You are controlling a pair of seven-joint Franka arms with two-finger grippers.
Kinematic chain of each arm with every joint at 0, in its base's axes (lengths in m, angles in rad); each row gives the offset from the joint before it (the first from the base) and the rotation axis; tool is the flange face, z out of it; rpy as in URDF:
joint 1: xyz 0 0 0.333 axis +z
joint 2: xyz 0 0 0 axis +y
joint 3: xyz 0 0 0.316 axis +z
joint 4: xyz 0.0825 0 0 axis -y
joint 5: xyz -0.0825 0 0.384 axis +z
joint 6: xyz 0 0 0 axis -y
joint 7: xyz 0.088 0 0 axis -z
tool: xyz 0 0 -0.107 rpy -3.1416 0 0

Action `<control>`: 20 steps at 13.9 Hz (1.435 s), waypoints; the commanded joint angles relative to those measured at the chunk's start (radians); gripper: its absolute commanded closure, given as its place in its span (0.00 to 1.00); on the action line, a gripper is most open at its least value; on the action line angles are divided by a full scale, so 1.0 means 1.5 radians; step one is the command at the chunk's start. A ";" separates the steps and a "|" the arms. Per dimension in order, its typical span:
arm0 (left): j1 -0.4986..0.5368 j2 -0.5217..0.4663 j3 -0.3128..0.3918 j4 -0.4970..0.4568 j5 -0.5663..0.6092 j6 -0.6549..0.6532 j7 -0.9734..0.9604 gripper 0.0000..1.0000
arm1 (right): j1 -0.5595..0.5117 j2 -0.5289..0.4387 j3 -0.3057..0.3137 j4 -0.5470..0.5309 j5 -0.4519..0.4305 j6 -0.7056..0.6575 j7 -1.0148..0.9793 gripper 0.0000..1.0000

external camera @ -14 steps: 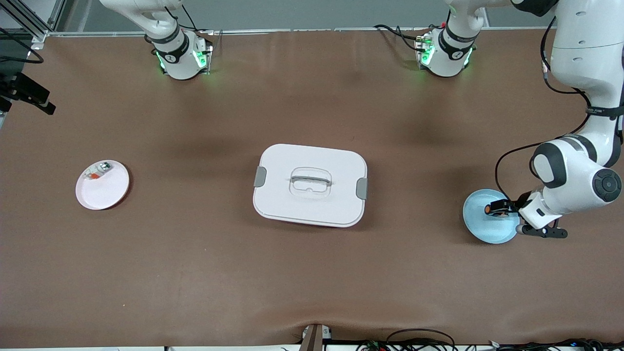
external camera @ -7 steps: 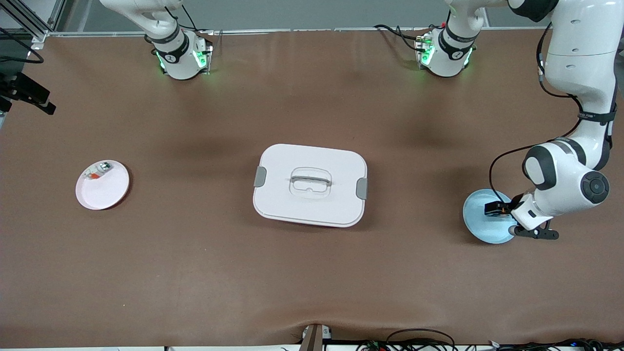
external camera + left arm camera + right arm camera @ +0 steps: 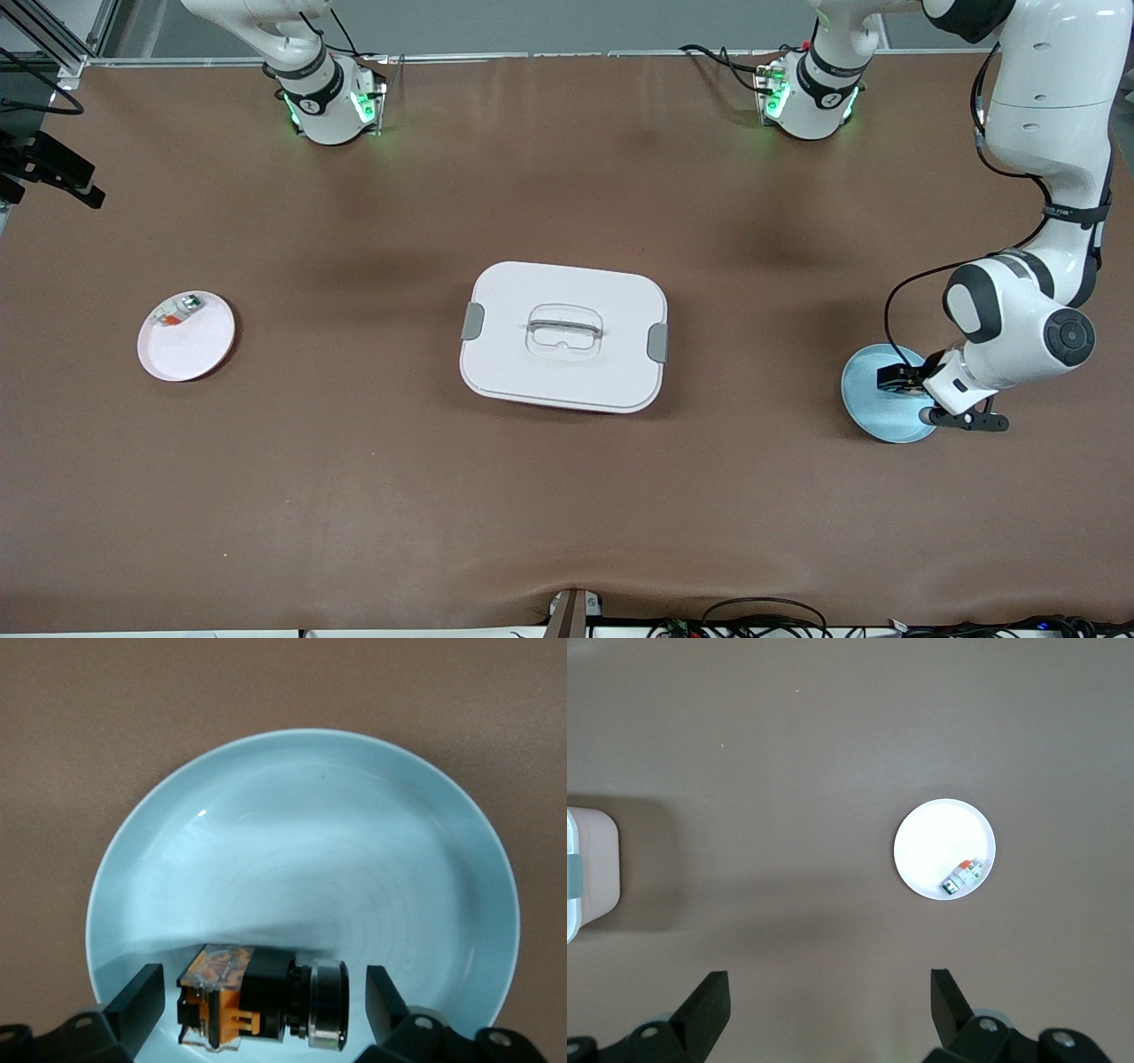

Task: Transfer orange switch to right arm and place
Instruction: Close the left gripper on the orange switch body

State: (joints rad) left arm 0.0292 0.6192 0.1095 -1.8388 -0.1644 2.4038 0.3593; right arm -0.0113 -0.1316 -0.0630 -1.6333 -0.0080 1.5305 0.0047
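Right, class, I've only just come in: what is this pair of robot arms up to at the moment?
The left claw is low over the blue plate at the left arm's end of the table, open, its fingers either side of the orange switch lying on the plate, not yet gripped. The right claw waits, open, high above the table. A white lidded box sits mid-table.

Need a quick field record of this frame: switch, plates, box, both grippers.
orange switch: lying in blue plate, between the left gripper's open fingers, not gripped
left gripper: open, low over the blue plate
right gripper: open, high over table, waiting
pink plate: right arm's end, holds small silver-orange part
white lidded box: table centre, closed
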 commanded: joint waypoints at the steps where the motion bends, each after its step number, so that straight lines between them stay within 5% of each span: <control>1: 0.006 -0.002 -0.007 -0.012 -0.016 0.014 0.021 0.00 | -0.004 -0.006 0.004 0.002 -0.004 0.000 0.003 0.00; 12: 0.007 -0.001 -0.007 -0.014 -0.016 0.014 0.020 0.00 | -0.005 -0.006 0.004 0.001 -0.004 0.001 0.003 0.00; 14: 0.007 -0.001 -0.007 -0.014 -0.017 0.014 0.017 0.28 | -0.004 -0.006 0.004 0.001 -0.004 -0.002 0.003 0.00; 18: 0.007 -0.001 -0.007 -0.013 -0.017 0.013 0.010 0.66 | -0.004 -0.006 0.004 0.000 -0.004 0.000 0.003 0.00; 20: 0.007 -0.001 -0.007 -0.012 -0.017 0.013 0.010 0.72 | -0.005 -0.005 0.004 0.000 -0.004 0.002 0.003 0.00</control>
State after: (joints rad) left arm 0.0298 0.6209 0.1090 -1.8508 -0.1657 2.4074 0.3592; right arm -0.0114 -0.1316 -0.0631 -1.6332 -0.0080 1.5331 0.0047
